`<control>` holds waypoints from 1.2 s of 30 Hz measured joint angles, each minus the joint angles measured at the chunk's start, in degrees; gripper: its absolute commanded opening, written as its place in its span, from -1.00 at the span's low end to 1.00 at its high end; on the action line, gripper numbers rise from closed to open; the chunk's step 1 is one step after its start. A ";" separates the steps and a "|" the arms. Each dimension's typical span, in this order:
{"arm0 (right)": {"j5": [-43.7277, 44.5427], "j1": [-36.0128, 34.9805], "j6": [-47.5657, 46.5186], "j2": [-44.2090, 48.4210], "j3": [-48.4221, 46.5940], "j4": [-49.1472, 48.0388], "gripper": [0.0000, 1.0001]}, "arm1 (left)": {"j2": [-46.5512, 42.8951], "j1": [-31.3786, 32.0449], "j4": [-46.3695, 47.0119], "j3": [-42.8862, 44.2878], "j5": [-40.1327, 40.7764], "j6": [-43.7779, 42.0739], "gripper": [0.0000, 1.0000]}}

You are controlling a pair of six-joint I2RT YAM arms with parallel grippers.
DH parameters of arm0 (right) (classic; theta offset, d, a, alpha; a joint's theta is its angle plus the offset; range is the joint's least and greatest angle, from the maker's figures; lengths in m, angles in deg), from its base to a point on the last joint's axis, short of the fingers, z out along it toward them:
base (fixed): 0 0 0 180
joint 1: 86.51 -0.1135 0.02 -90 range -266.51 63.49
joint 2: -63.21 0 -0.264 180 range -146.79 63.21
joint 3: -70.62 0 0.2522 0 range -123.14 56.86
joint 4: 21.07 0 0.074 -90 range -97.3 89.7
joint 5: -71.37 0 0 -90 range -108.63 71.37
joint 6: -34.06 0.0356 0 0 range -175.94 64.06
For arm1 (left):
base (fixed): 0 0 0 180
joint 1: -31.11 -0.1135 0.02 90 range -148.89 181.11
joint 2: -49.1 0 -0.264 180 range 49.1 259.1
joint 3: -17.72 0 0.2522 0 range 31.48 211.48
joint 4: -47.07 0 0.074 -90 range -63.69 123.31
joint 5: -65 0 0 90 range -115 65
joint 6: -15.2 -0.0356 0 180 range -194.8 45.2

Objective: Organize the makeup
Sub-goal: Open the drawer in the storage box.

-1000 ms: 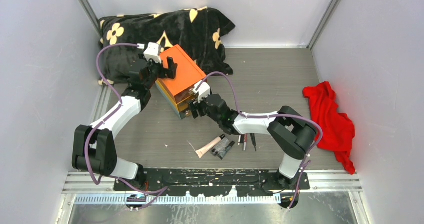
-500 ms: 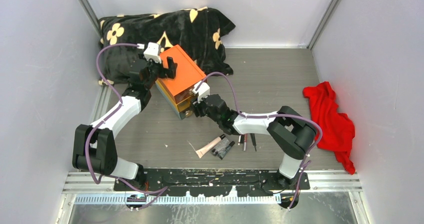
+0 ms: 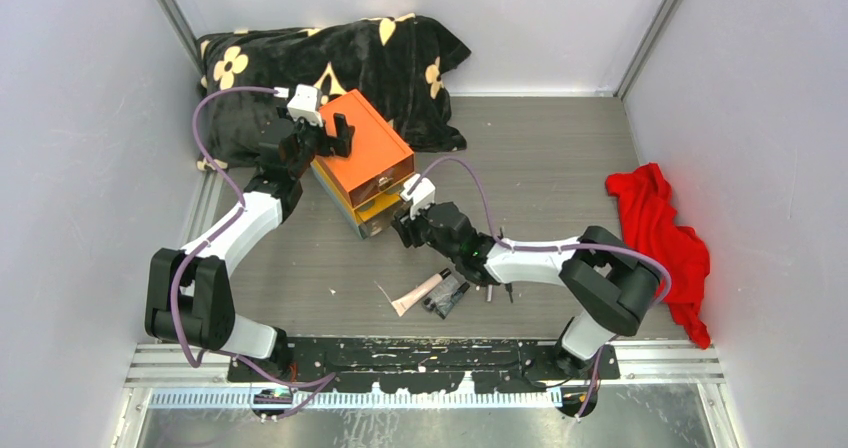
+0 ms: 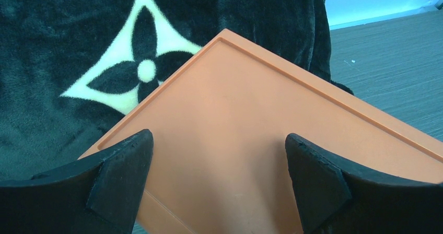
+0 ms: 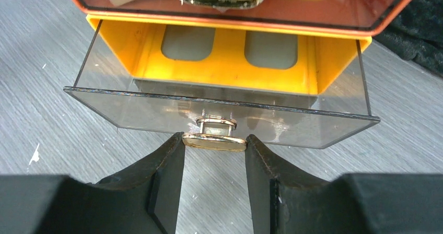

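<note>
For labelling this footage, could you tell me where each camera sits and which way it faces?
Top external: above, behind the bases, looking down on the table; both arms show.
Left wrist: on its arm, looking down on the orange box; left pincer shows.
Right wrist: low, facing the clear drawer; right pincer grips its knob.
All share that box.

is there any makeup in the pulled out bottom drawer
No, in the right wrist view the pulled-out clear drawer is bare inside, with nothing lying on its floor.
</note>
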 measured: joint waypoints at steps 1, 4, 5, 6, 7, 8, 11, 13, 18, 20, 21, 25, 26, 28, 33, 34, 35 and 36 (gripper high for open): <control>-0.07 -0.04 0.15 0.70 0.68 0.02 -0.49 | 0.00 0.00 0.00 0.00 0.00 0.00 0.95; -0.28 -0.20 0.76 2.45 2.60 -0.09 -0.49 | 0.11 -0.02 0.15 0.00 0.02 0.00 0.94; -0.33 -0.24 0.98 2.93 3.13 -0.15 -0.50 | 0.15 -0.04 0.24 0.00 0.02 0.00 0.94; -0.35 -0.28 1.20 3.58 3.76 -0.22 -0.50 | 0.22 -0.04 0.31 0.00 0.02 0.00 0.94; -0.46 -0.33 1.42 4.22 4.35 -0.24 -0.50 | 0.24 -0.07 0.35 0.00 0.02 -0.02 0.94; -0.52 -0.37 1.64 4.94 5.07 -0.24 -0.50 | 0.24 -0.11 0.39 0.00 0.02 -0.02 0.94; -0.44 -0.70 2.27 7.04 7.15 -0.24 -0.50 | 0.37 -0.20 0.57 0.04 0.02 -0.02 0.94; -0.22 -0.98 2.60 8.63 8.55 0.00 -0.50 | 0.42 -0.22 0.66 0.04 0.02 0.00 0.94; 0.04 -1.22 2.86 12.22 10.80 1.90 -0.50 | 0.44 -0.26 0.72 0.04 0.04 -0.02 0.94; 0.15 -1.31 2.86 13.99 11.82 2.93 -0.50 | 0.44 -0.26 0.70 0.04 0.02 -0.02 0.94; 0.15 -1.33 2.86 14.64 12.17 3.21 -0.50 | 0.44 -0.26 0.70 0.04 0.02 -0.02 0.94; 0.17 -1.42 2.89 17.62 13.38 5.60 -0.49 | 0.44 -0.26 0.70 0.07 0.02 -0.04 0.94; 0.20 -1.42 2.89 18.18 13.64 6.01 -0.48 | 0.44 -0.26 0.70 0.07 0.02 -0.04 0.94; 0.20 -1.42 2.86 18.99 14.25 6.40 -0.35 | 0.44 -0.26 0.68 0.07 0.02 -0.02 0.94; 0.28 -1.42 2.82 19.23 14.38 6.97 0.42 | 0.46 -0.26 0.68 0.09 0.02 -0.07 0.94; 0.87 -1.42 2.82 19.23 14.38 7.39 0.49 | 0.46 -0.26 0.68 0.09 0.04 -0.11 0.94; 1.46 -1.33 2.97 19.17 14.38 7.87 0.53 | 0.46 -0.26 0.68 0.09 0.07 -0.13 0.94; 1.97 -1.25 2.95 18.99 14.38 8.22 0.57 | 0.46 -0.26 0.68 0.09 0.07 -0.15 0.94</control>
